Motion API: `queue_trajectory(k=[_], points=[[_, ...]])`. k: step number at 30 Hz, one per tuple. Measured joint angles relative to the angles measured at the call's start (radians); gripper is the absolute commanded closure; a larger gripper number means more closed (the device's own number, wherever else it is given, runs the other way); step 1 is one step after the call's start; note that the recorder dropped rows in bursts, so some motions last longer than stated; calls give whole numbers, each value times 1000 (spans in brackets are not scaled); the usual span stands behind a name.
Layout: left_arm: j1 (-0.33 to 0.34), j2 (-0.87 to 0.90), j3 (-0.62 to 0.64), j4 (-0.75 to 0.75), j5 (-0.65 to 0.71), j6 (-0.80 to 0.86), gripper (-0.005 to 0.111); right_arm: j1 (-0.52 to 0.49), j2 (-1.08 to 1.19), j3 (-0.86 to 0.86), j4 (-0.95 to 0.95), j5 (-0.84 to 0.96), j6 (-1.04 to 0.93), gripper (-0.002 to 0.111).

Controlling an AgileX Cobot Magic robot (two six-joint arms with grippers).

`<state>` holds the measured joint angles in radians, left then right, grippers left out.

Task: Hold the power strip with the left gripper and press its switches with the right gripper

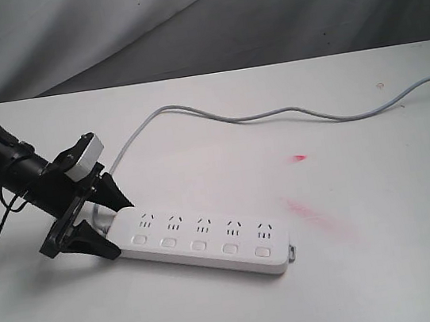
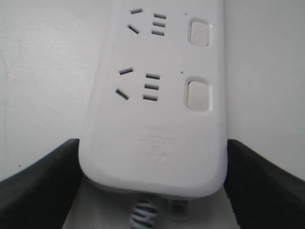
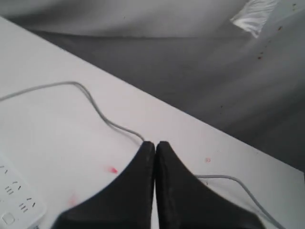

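Note:
The white power strip [image 1: 202,239] lies flat on the table, its five sockets facing up and its row of square switches [image 1: 199,246] along the near edge. My left gripper [image 1: 121,230] straddles the strip's cord end, one black finger pressed against each long side. In the left wrist view the strip [image 2: 152,124] fills the space between both fingers [image 2: 43,183], and two switches [image 2: 199,94] show. My right gripper [image 3: 155,143] is shut on nothing, hovering above the table away from the strip [image 3: 14,202]. It is out of the exterior view.
The thin grey cord [image 1: 272,113] curves from the strip's left end across the back of the table to the right edge. A red spot [image 1: 300,157] and a faint red smear [image 1: 310,212] mark the white tabletop. Grey cloth hangs behind the table.

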<state>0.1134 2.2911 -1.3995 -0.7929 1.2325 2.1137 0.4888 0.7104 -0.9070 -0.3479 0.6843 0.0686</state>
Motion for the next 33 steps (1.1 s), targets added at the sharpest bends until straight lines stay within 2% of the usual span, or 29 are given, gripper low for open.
queue_trajectory(k=[8, 16, 33], points=[[0, 0, 0, 2, 0, 0, 61, 0, -262, 0, -2, 73, 40, 108], [0, 0, 0, 2, 0, 0, 61, 0, -424, 0, -2, 91, 40, 108], [0, 0, 0, 2, 0, 0, 61, 0, -483, 0, -10, 93, 40, 108]])
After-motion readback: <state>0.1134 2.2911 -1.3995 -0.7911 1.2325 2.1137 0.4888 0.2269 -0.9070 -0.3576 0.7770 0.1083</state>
